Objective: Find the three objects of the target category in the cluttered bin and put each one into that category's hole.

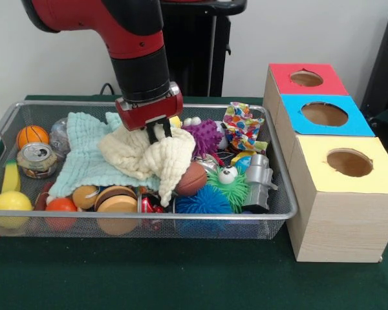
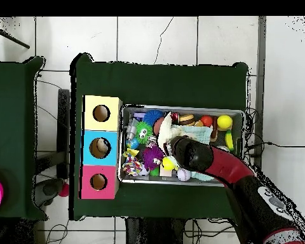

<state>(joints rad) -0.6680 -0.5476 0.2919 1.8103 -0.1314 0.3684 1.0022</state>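
Bin search: gripper on cream cloth

Bin of wire mesh sits on the green table, just left of the wooden box with its blue-panelled hole. Gripper is down mid-bin, fingers pinched on a cream cloth, bunched over a pale green cloth. Balls and toys crowd around it.
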